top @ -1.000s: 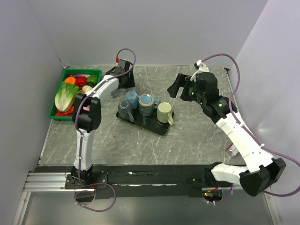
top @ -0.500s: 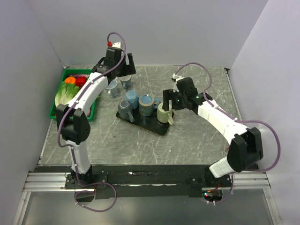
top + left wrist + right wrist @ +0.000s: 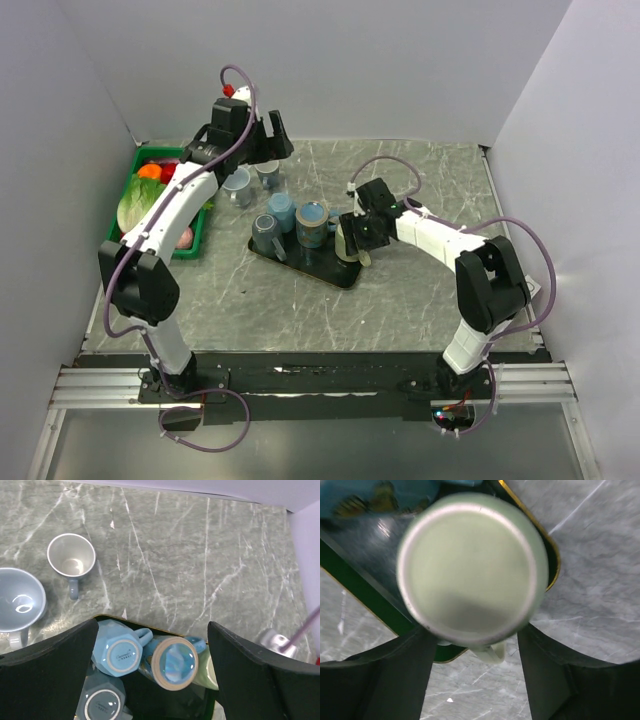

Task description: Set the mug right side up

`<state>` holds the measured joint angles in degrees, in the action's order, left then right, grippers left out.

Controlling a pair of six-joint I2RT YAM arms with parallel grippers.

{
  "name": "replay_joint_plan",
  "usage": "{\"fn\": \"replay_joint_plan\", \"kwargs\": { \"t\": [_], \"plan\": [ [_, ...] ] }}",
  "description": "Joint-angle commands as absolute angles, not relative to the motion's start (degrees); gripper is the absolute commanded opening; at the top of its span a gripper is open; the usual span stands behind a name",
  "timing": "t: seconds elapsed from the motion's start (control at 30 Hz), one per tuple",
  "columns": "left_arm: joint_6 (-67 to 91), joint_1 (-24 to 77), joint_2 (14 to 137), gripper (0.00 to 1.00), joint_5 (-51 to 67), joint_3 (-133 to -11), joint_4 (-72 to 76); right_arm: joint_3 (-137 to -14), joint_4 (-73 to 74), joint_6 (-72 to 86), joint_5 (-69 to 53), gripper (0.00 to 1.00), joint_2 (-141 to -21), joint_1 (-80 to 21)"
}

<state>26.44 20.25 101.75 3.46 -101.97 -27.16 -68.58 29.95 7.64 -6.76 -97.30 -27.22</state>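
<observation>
With your right pincer (image 3: pixel 472 630) apart astride the upturned green mug (image 3: pixel 470 575) at the right end of the tray (image 3: pixel 320 268), close squarely on its sides, clear of the handle (image 3: pixel 491 652), then lift and roll.

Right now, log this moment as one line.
left fingers open | right fingers straddle upside-down pale green mug on tray, grip unclear | task not yet done

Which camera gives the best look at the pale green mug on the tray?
Right wrist: the green mug fills the frame, base up, handle toward the bottom edge. Top external shows it small, partly hidden by the right arm. Left wrist catches only a green sliver.
</observation>
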Motion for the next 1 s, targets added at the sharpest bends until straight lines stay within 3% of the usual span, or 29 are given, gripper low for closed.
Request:
{"fn": "replay_joint_plan", "kwargs": {
  "t": [0.0, 0.07, 0.1, 0.23, 0.27, 0.3, 0.63, 0.97],
  "plan": [
    [26.54, 20.22, 97.91, 0.96, 6.33, -101.08, -25.40, -71.98, 30.94, 6.85, -4.66, 0.63, -98.00, -28.30],
    [26.54, 20.13, 97.65, 0.96, 6.68, -100.64, -25.40, -72.16, 31.02, 7.29, -3.52, 0.56, -98.43, -28.47],
    [26.54, 20.04, 97.65, 0.96, 6.85, -100.55, -25.40, -72.16, 31.37, 7.29, -3.17, 0.46, -98.52, -28.65],
    [26.45, 19.86, 97.47, 0.96, 7.38, -100.11, -25.58, -72.51, 32.25, 7.65, -1.67, 0.23, -98.61, -29.09],
    [26.37, 19.78, 97.38, 0.96, 7.47, -99.93, -25.58, -72.42, 32.26, 7.73, -1.50, 0.05, -98.70, -29.00],
    [26.45, 19.78, 97.21, 0.96, 7.56, -99.84, -25.66, -72.42, 32.52, 7.65, -0.80, 0.00, -98.88, -29.26],
    [27.60, 19.69, 94.40, 0.96, 12.74, -98.44, -24.79, -69.96, 31.90, 9.75, 0.71, 0.00, -92.91, -30.32],
    [30.59, 19.69, 89.74, 0.96, 12.13, -96.51, -26.28, -83.92, 42.89, 18.18, 0.26, 0.00, -87.73, -30.06]
  ]
}}
